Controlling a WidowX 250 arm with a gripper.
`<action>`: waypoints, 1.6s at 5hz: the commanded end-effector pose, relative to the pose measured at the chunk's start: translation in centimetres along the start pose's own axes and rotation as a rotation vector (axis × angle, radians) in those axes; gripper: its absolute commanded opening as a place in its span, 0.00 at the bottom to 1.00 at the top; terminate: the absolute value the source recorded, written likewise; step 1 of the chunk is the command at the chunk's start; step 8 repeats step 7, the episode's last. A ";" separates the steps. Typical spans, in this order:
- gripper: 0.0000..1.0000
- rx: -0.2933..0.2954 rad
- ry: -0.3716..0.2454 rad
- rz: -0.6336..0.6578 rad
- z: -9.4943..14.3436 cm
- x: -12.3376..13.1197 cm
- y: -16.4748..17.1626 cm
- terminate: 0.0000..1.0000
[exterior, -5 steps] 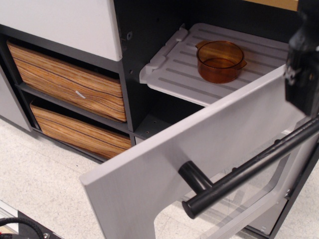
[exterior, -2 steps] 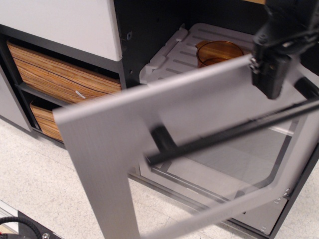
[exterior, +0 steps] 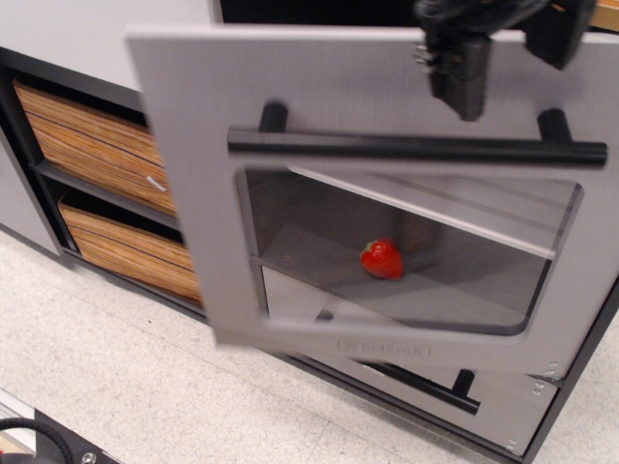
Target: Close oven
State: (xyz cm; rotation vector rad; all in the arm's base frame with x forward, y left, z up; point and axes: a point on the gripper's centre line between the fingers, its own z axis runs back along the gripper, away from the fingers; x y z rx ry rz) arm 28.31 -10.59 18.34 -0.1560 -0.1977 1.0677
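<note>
Gripper (exterior: 464, 72) at top right, blurred, jaw state unreadable, touching or just above upper face of oven (exterior: 387, 87) door. Door nearly upright, bar handle (exterior: 416, 147) running left-right just below gripper. Strawberry (exterior: 382, 259) visible through window, near its centre. Cabinet lies behind door; remaining push goes straight inward.

**Count of what shows**

One oven (exterior: 387, 319), with one light-grey door (exterior: 193, 193), one black bar handle (exterior: 416, 147) on two posts, and one clear window (exterior: 406, 251). One red strawberry (exterior: 382, 259) seen through that window. Two wood-grain drawers (exterior: 97, 145), one above the other, at left. One lower grey drawer (exterior: 484, 406) with one short black handle (exterior: 421, 382). One dark pincer (exterior: 462, 58) at the top.
</note>
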 end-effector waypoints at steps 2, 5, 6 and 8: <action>1.00 0.076 -0.075 -0.130 -6.1 1.3 1.7 0.00; 1.00 0.090 -0.108 -0.093 -7.2 3.4 0.2 0.00; 1.00 0.090 -0.108 -0.093 -7.2 3.4 0.2 0.00; 1.00 0.090 -0.108 -0.093 -7.2 3.4 0.2 1.00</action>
